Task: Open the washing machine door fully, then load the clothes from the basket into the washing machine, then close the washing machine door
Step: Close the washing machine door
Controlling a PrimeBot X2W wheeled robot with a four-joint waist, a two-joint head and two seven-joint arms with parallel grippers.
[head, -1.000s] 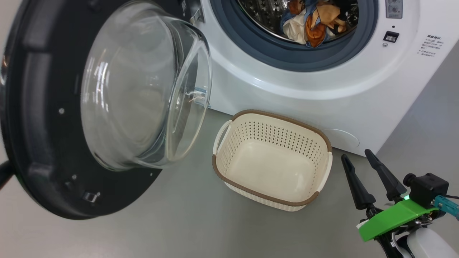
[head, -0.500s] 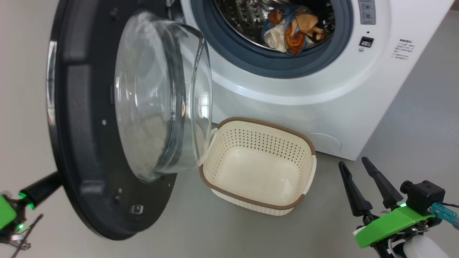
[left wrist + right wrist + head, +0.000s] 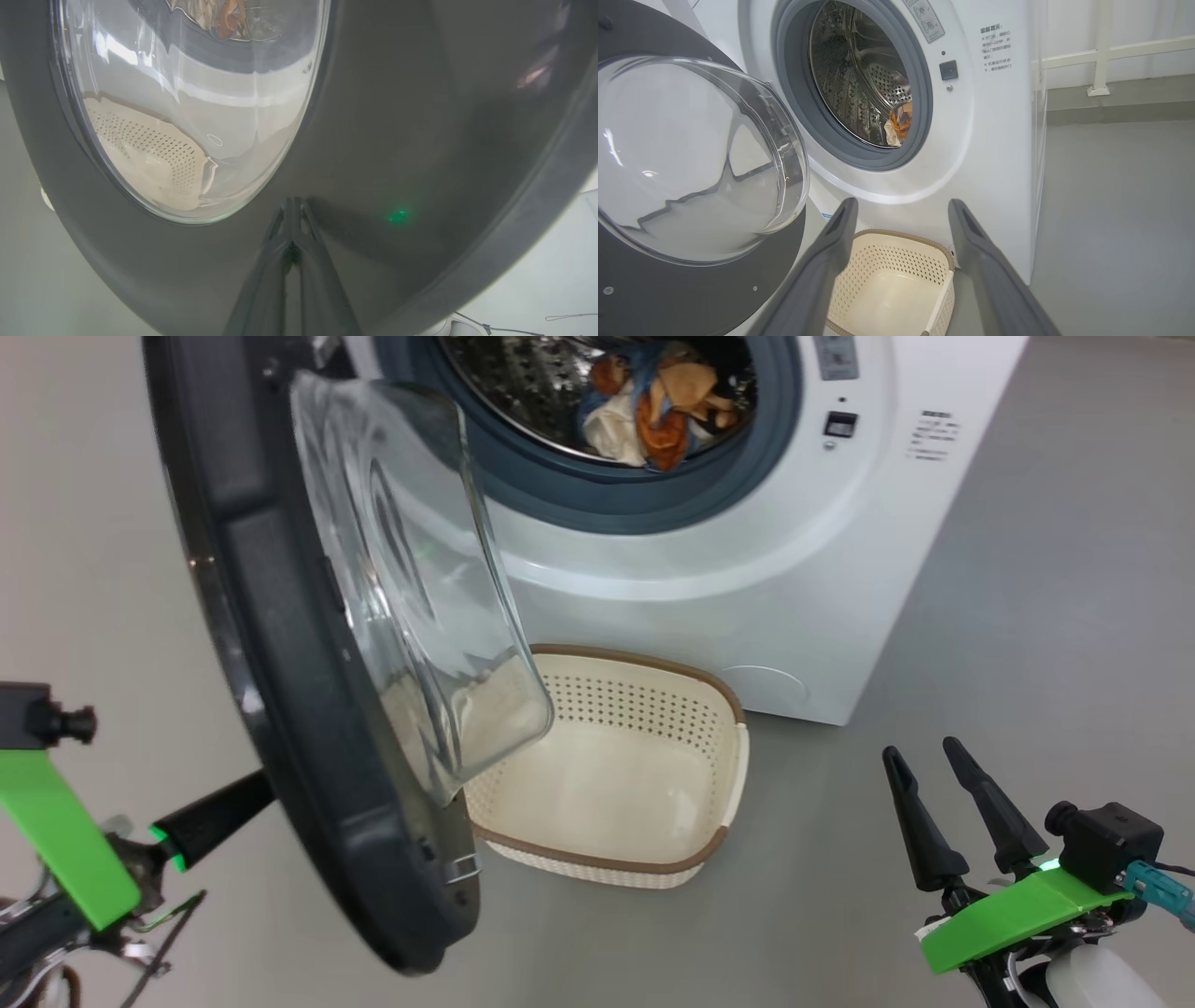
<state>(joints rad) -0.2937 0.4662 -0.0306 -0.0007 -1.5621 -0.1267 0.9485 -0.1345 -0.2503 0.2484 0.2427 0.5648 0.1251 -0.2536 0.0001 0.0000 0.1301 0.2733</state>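
Glossy black door (image 3: 271,644), bulging glass; perforated cream basket (image 3: 644,700).

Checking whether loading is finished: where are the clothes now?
In the head view, top centre, the clothes lie inside the washing machine, above the basket standing on the floor.

glossy white washing machine (image 3: 747,579), shiny perforated steel drum (image 3: 504,383), matt grey seal (image 3: 597,509), door (image 3: 271,644) of glossy black plastic, clear smooth glass bowl (image 3: 411,569), cream perforated plastic basket (image 3: 616,709), soft cloth clothes (image 3: 653,415)
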